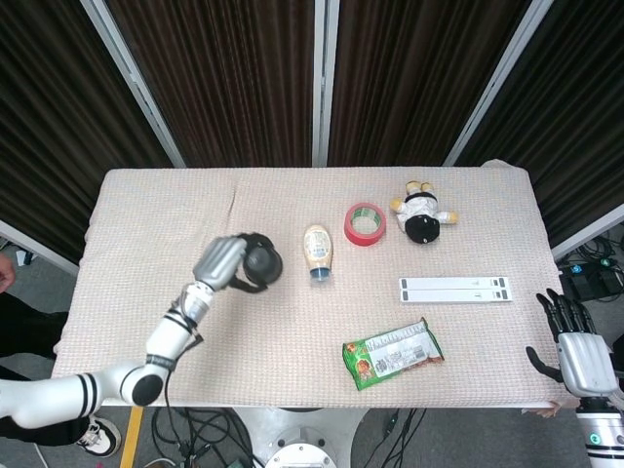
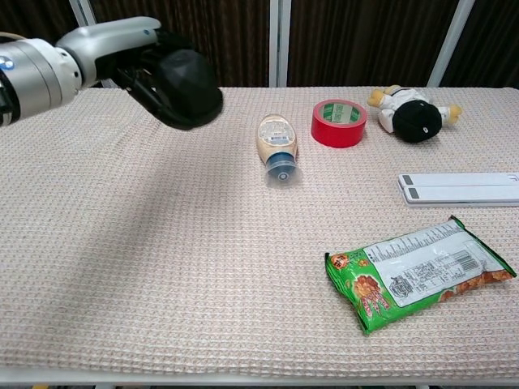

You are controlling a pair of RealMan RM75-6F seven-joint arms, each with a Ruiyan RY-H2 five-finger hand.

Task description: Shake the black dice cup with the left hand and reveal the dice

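Observation:
My left hand [image 1: 226, 261] grips the black dice cup [image 1: 261, 265] and holds it in the air over the left half of the table, left of the mayonnaise bottle. The chest view shows the same cup [image 2: 188, 87] wrapped by the dark fingers of the left hand [image 2: 138, 50], well above the cloth. No dice show in either view. Off the table's front right corner, my right hand [image 1: 577, 346] hangs with its fingers spread and nothing in it.
A mayonnaise bottle [image 1: 318, 253] lies at the table's middle, with a red tape roll [image 1: 365, 224] and a small plush toy [image 1: 422, 214] behind it. A white strip [image 1: 454, 289] and a green snack bag [image 1: 392, 353] lie on the right half.

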